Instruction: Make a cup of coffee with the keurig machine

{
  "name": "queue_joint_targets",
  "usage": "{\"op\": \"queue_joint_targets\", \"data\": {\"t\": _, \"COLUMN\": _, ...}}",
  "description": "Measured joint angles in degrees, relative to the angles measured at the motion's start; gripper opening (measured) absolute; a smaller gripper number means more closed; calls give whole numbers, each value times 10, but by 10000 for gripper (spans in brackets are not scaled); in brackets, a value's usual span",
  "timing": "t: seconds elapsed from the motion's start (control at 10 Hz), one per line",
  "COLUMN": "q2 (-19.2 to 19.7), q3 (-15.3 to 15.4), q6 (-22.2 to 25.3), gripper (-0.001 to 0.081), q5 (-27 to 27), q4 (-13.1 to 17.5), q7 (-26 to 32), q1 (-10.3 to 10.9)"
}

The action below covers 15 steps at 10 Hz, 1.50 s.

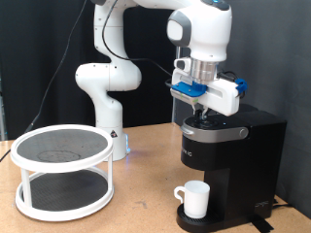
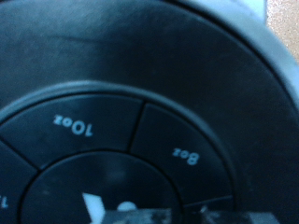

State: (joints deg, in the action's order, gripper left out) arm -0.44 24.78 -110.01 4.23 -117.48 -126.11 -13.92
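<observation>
The black keurig machine stands at the exterior view's right, its lid down. The white cup sits on the drip tray under the spout, handle to the exterior view's left. My gripper is straight above the machine's top, its fingertips down on the lid. The wrist view is filled by the machine's round button panel, with keys marked 10oz and 8oz. The dark fingertips show blurred at the frame edge, close to the panel. Nothing shows between the fingers.
A white two-tier round rack with dark mesh shelves stands at the exterior view's left on the wooden table. The robot's white base is behind it. A black curtain forms the background.
</observation>
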Motion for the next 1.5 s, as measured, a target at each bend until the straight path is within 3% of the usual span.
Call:
{"op": "queue_joint_targets", "data": {"t": 1.0, "q2": 24, "q3": 1, "q6": 25, "gripper": 0, "q5": -2, "q4": 25, "q7": 2, "q1": 2}}
{"op": "queue_joint_targets", "data": {"t": 1.5, "q2": -3, "q3": -6, "q6": -6, "gripper": 0, "q5": 52, "q4": 21, "q7": 48, "q1": -5}}
